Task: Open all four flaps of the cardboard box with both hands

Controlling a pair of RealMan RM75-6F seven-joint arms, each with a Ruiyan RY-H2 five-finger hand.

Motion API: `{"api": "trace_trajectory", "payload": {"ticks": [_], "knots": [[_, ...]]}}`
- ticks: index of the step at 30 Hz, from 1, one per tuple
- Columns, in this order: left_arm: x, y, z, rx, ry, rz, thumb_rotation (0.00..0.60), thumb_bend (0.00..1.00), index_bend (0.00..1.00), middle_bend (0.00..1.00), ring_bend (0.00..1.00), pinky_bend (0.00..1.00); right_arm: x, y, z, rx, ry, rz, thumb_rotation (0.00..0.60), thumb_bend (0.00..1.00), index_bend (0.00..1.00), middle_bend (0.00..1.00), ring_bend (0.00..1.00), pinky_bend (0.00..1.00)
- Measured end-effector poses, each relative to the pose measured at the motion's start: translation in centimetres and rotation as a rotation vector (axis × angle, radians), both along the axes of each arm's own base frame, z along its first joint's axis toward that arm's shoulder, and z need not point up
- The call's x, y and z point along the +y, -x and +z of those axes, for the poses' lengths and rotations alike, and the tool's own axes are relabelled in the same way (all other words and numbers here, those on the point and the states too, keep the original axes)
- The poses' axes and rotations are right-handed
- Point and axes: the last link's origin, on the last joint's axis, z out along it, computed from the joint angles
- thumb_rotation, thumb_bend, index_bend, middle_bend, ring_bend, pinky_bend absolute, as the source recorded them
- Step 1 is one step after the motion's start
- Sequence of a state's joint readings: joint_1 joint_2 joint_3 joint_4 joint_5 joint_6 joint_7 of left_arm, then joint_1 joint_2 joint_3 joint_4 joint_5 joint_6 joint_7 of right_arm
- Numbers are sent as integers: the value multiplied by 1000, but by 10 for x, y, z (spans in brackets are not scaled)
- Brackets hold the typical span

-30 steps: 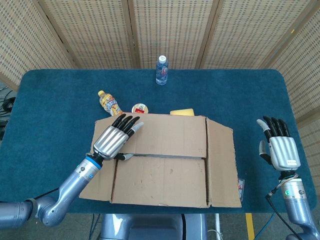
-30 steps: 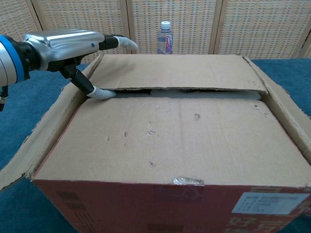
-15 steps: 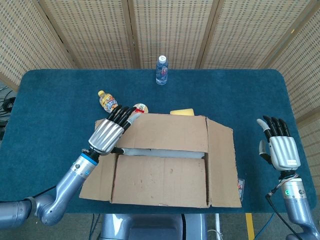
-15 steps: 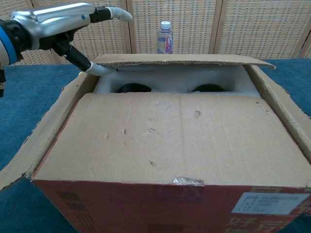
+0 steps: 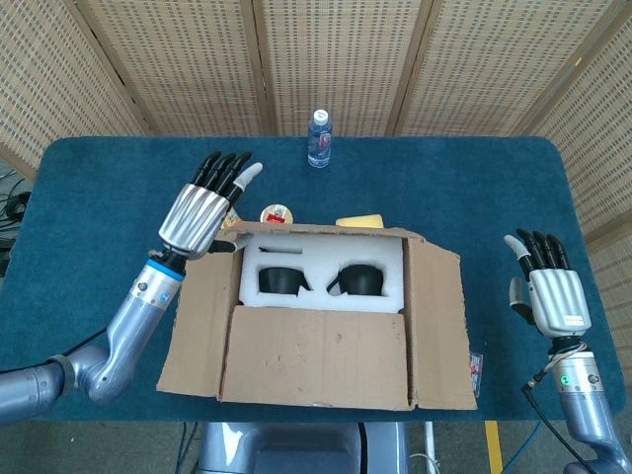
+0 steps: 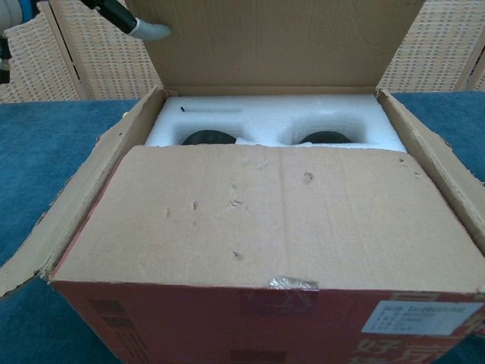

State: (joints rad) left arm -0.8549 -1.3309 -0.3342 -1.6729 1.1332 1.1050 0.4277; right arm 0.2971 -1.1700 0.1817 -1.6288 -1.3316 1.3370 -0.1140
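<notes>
The left hand (image 5: 200,212) is raised at the far-left corner of the brown cardboard box (image 5: 316,351), fingers stretched out and close together, pointing away from the robot. Its thumb (image 6: 148,29) touches the inner face of the far flap (image 6: 280,42) at that flap's left edge — no finger closes around the cardboard, so the hand holds nothing. In the chest view the far flap stands upright.

The box sits on the dark blue tablecloth (image 5: 99,197), in the middle of the near side. Its left flap (image 5: 202,321) and right flap (image 5: 439,321) are folded outward, while the near flap (image 6: 265,220) lies flat over the front half of the opening. Behind it shows a white foam insert (image 5: 321,281) with two black round items (image 5: 279,280) set in its hollows.

Just beyond the box stand a small yellow drink bottle (image 5: 230,209), partly hidden behind the left hand, a round yellow-lidded cup (image 5: 277,214) and a flat yellow block (image 5: 360,221); a clear water bottle (image 5: 318,138) stands further back at the table's far edge.

The right hand (image 5: 553,291) hovers well to the right of the box — fingers straight, slightly apart, touching nothing.
</notes>
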Motion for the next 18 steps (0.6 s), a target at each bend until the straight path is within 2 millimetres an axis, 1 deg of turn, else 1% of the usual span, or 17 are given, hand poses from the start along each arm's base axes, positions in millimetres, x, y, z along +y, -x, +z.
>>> {"api": "trace_trajectory", "payload": {"ticks": [6, 14, 18], "knots": [[22, -8, -1, 8, -36, 11, 472, 285, 3, 0, 0, 0, 1, 0, 1, 1, -3, -3, 600, 720, 116, 77, 0, 10], [42, -13, -5, 51, -82, 52, 471, 285, 2, 0, 0, 0, 2, 0, 4, -1, 0, -3, 600, 719, 116, 77, 0, 10], [49, -12, -7, 62, -82, 88, 470, 283, 0, 0, 0, 0, 3, 0, 5, -3, 2, -5, 600, 718, 116, 77, 0, 10]]}}
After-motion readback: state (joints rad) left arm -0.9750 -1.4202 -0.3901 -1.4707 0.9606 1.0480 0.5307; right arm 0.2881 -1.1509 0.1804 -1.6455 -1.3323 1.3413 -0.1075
